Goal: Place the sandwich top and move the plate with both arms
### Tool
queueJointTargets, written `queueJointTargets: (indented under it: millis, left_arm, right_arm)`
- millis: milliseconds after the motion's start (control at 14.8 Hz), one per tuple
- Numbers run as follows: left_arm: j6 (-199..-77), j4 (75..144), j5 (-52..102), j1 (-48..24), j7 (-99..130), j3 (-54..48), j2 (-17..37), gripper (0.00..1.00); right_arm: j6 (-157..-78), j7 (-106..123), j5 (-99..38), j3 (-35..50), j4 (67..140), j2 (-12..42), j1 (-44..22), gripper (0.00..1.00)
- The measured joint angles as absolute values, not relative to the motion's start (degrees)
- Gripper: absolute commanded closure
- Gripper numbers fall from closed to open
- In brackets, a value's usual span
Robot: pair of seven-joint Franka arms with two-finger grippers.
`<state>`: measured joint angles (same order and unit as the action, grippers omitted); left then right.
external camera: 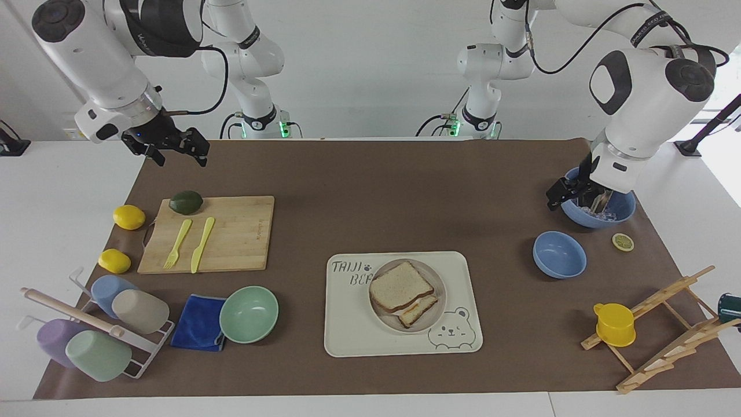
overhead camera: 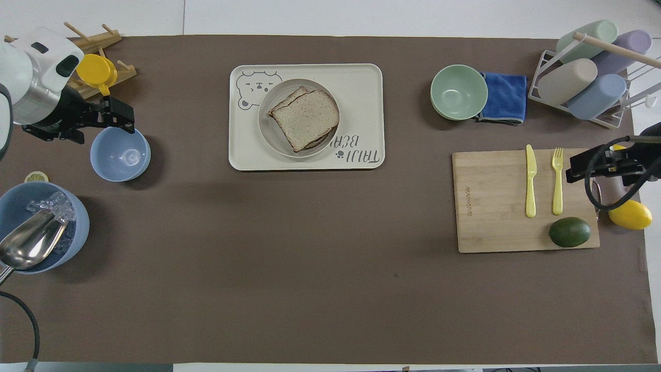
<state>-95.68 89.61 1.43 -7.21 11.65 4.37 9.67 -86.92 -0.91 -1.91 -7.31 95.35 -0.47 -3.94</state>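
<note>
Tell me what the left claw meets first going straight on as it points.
Probably the small blue bowl; the left claw points almost straight down at it, depth unclear.

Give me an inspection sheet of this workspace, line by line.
Surface: brown mat over a white table.
Job's things: sandwich top lies on the egg toast in the plate, on the bear tray.
Clutter: cutting board, green bowl, cup rack, blue bowls.
Grippers: left gripper empty over the small blue bowl; right gripper empty, waiting above the avocado.
Cables: black, along both arms.
Surroundings: white wall.
</note>
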Motion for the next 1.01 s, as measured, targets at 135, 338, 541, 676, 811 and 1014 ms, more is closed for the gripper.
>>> queueJointTargets:
  millis: [135,338,541,676,811,1014]
  left_arm:
    - [-95.69,89.77,1.42,-6.29,11.65,4.38,9.69,0.0]
    - [-95.69,89.78,1.41,-4.43,10.97,4.43,9.69,0.0]
    - [-95.7,89.79,1.4,-2.4,9.88,4.44,9.32,0.0]
    - [-95.6,90.12,1.4,-1.73,9.37,4.44,7.94,0.0]
    - [-95.07,91.81,1.4,-1.82,9.04,4.3,5.5,0.0]
    - [-94.31,94.82,1.4,-3.13,8.91,3.66,1.81,0.0]
  right_arm:
    - [-86.92,-0.91,-1.91,-7.31,95.35,-0.47,-3.94,0.0]
    - [-86.92,-0.91,-1.91,-7.31,95.35,-0.47,-3.94,0.0]
    - [-86.92,-0.91,-1.91,-7.31,95.35,-0.47,-3.94,0.0]
    - [-86.92,-0.91,-1.91,-7.31,95.35,-0.47,-3.94,0.0]
    - [-86.92,-0.91,-1.91,-7.31,95.35,-0.47,-3.94,0.0]
    - [-86.92,-0.91,-1.91,-7.31,95.35,-0.47,-3.94,0.0]
